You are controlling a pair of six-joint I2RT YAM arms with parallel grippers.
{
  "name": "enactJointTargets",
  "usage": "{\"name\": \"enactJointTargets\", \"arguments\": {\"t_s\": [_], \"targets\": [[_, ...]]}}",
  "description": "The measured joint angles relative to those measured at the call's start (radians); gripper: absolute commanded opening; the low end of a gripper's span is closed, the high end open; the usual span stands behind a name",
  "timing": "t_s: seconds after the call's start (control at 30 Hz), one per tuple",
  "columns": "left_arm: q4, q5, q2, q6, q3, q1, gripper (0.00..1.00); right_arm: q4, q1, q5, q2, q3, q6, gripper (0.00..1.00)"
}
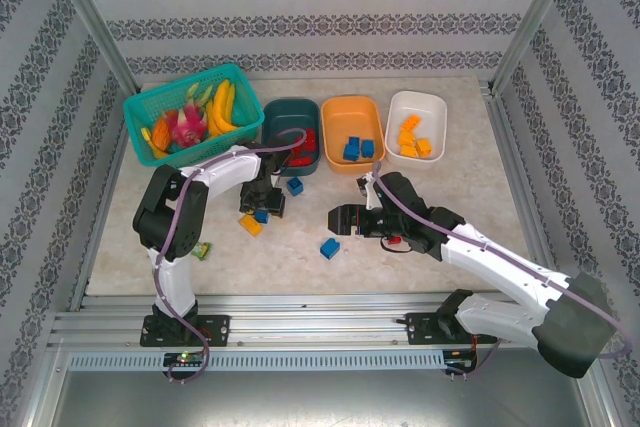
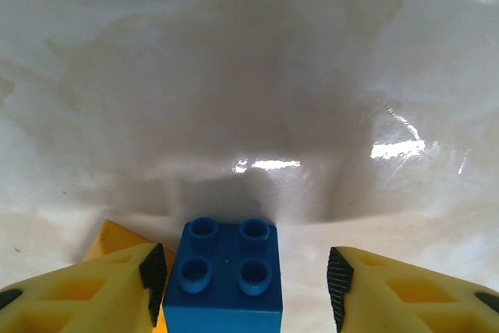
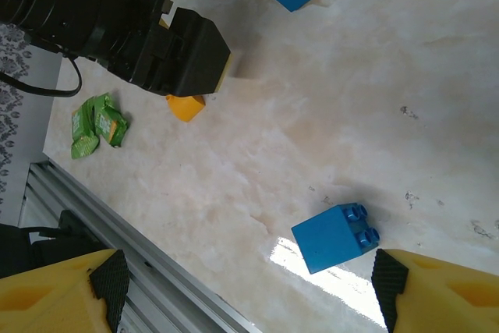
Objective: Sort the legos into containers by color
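- The left gripper (image 2: 245,274) is part-open and straddles a blue brick (image 2: 226,278). Its left pad is touching or just beside the brick's side, and its right pad stands clear across a gap. Nothing is gripped yet.
- In the top view this brick sits on the table at about 7 o'clock from the teal tub (image 1: 290,107). The orange tub (image 1: 352,107), which already holds blue bricks, is at about 1 o'clock from the brick.
- Risk: the brick is off-centre between the pads. When they close, the left pad would likely push it sideways or twist it before the right pad arrives, giving a corner grip that could slip on the lift.
- Risk: an orange brick (image 2: 117,238) lies just behind the left finger, at 9 o'clock from the blue one. It could be nudged or pinched along with it.
- The blue brick stands studs-up with its side faces roughly square to the pads. Its four studs form a square, so it has no clear long axis across the table, and I cannot judge its height.
- The right gripper (image 3: 249,286) is spread wide and empty above a second blue brick (image 3: 335,237). That brick lies on its side, studs toward 3 o'clock in that view.
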State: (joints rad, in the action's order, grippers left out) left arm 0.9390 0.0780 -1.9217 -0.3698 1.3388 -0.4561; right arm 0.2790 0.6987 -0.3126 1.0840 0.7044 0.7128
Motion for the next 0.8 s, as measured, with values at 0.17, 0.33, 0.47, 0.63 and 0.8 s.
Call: {"name": "enactJointTargets", "arguments": {"t_s": [0.17,0.33,0.47,0.63,0.8], "targets": [[-0.003,0.000,0.000,0.000,-0.013,0.000,0.49,0.000,0.000,0.000,0.001,0.000,0.000,0.84],[-0.004,-0.001,0.000,-0.004,-0.019,0.000,0.41,0.001,0.000,0.001,0.008,0.000,0.000,0.83],[-0.007,-0.004,0.002,-0.009,-0.019,-0.002,0.37,0.002,0.000,0.002,0.009,0.000,0.000,0.83],[-0.009,-0.007,0.025,-0.032,-0.015,-0.012,0.35,0.047,-0.003,0.036,0.003,0.021,-0.001,0.83],[0.029,0.000,0.061,-0.071,0.108,-0.032,0.34,0.119,-0.076,0.126,-0.088,0.076,0.001,0.84]]}}
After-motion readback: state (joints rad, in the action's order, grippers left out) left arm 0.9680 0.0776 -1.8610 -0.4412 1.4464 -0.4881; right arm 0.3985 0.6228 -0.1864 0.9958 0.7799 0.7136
